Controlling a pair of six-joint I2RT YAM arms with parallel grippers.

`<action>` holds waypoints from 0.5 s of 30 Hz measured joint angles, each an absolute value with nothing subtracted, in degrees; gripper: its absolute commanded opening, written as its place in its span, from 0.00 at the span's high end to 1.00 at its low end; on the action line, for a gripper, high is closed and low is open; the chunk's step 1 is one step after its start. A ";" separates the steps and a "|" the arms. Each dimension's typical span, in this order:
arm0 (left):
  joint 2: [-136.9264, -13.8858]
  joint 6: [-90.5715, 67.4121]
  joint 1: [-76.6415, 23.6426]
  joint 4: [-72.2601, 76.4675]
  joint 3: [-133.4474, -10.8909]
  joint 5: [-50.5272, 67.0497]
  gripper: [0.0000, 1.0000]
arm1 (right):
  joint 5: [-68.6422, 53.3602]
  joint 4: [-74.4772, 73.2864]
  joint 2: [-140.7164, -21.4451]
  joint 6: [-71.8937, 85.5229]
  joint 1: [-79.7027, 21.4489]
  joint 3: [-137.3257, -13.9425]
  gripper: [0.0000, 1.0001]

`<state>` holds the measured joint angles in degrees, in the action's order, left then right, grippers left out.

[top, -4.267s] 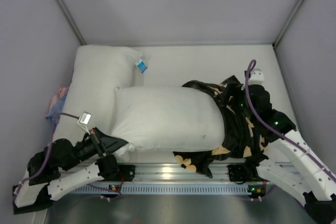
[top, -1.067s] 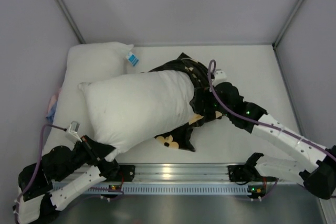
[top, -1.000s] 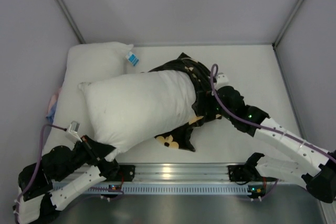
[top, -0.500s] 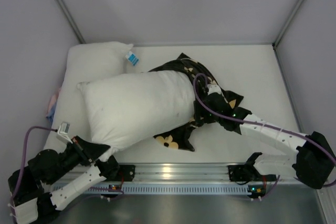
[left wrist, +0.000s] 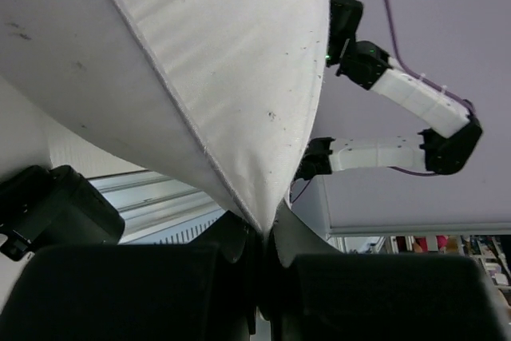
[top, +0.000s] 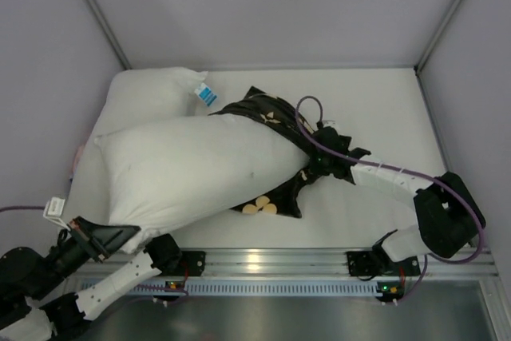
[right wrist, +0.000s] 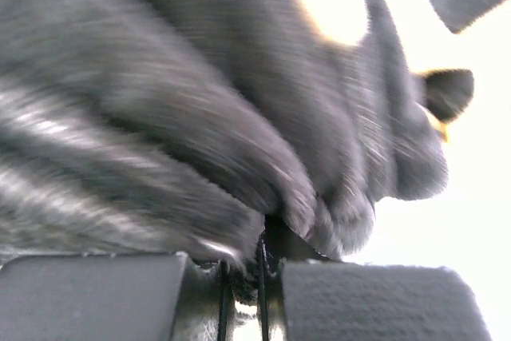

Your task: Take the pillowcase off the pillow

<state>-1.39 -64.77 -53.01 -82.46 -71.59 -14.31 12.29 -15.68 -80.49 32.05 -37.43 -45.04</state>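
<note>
The white pillow lies slantwise across the table, its near-left corner pinched in my shut left gripper. In the left wrist view the pillow tapers down into the closed left gripper. The black pillowcase with tan shapes wraps only the pillow's right end and bunches under it. My right gripper sits at that bunched edge. In the right wrist view the pillowcase fills the frame, blurred, and the right gripper is shut on a fold of it.
A second white pillow lies at the back left, with a blue-white tag by its corner. A bit of pink-blue cloth shows at the left wall. The metal rail runs along the near edge.
My right gripper slid left onto the pillowcase and shut on it. My left arm drew back toward the near left with the pillow corner, and the pillow stretched out further from the cover.
</note>
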 measured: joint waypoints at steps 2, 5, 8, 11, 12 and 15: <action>-1.93 -64.55 -53.01 -83.68 -76.18 -14.72 1.00 | 9.56 -14.66 -81.95 32.23 -32.95 -45.08 1.00; -2.09 -64.42 -53.01 -84.82 -83.64 -16.25 1.00 | 7.46 -12.71 -83.88 32.16 -26.15 -45.12 1.00; -1.74 -64.34 -53.01 -84.90 -88.86 -16.97 1.00 | 6.96 -12.64 -84.58 31.94 -20.10 -45.10 1.00; -0.97 -64.36 -53.01 -84.93 -89.82 -16.95 1.00 | 7.01 -13.21 -84.62 31.09 -16.05 -45.10 1.00; -0.86 -64.38 -53.01 -84.93 -89.43 -16.88 1.00 | 7.01 -13.32 -84.60 30.76 -15.31 -45.06 0.99; -0.73 -64.40 -52.99 -84.66 -86.80 -16.95 1.00 | 5.89 -13.08 -84.14 29.54 -14.74 -44.84 0.90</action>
